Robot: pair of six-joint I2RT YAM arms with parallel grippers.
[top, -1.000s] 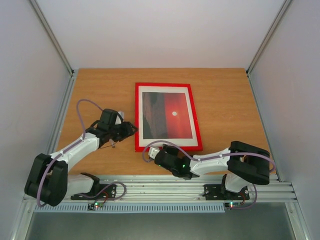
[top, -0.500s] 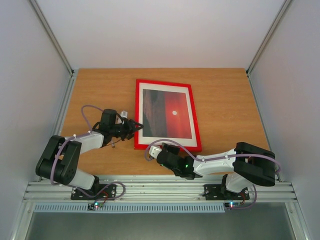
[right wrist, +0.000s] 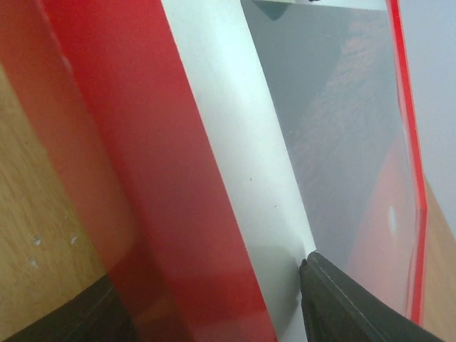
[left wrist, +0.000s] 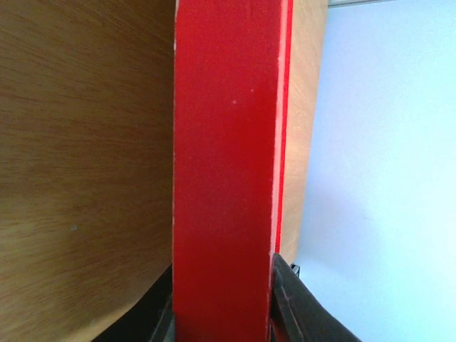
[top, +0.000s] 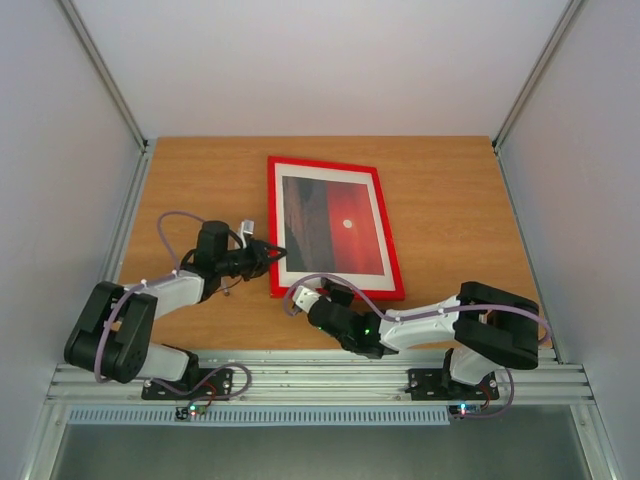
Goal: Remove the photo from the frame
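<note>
Framing a red-sky sunset photo [top: 332, 226], thin red frame [top: 272, 210] pinched by left pincer [top: 277, 253]; right pincer [top: 322, 296] opening.

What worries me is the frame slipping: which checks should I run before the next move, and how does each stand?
1. The left hand is at the left rail of the red rectangular picture frame: ok.
2. The left hand is closed on that rail from both sides: ok.
3. The right hand is at the near rail: ok.
4. The right hand's grip is firm: cannot tell.
5. The sunset photo print is out of the frame: not ok, still inside.
</note>
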